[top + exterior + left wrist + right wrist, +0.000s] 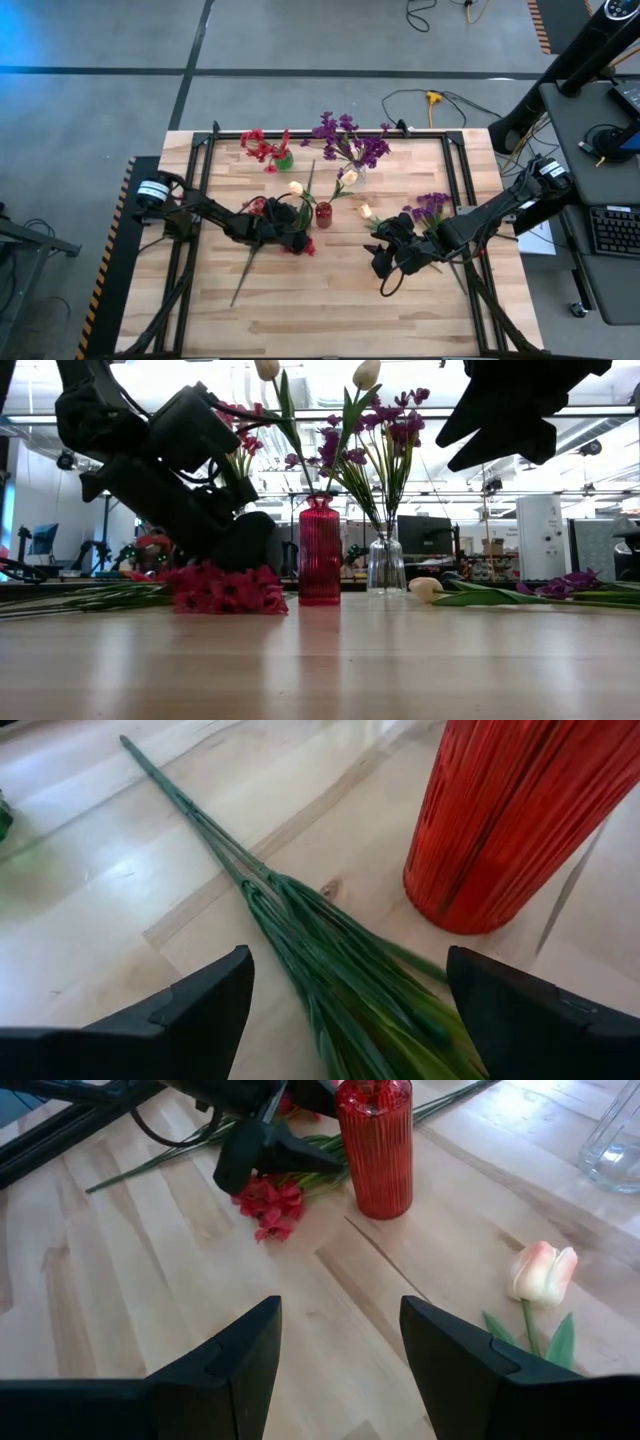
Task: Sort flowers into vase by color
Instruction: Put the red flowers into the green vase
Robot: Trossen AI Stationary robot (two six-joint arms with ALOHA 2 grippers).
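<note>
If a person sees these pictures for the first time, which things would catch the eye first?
Probably the red vase standing near the table's middle, holding cream tulips. Just beside it, the left gripper hovers with open jaws over a red flower sprig lying flat on the wood. A clear vase of purple flowers stands behind.

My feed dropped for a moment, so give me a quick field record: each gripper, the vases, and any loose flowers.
left gripper: open, straddling the red flower sprig lying on the table beside the red vase
right gripper: open, empty, above bare wood
red vase: upright, holds cream tulips
clear vase: holds purple flowers
green vase: holds red flowers
loose: cream tulip, purple sprig
</note>
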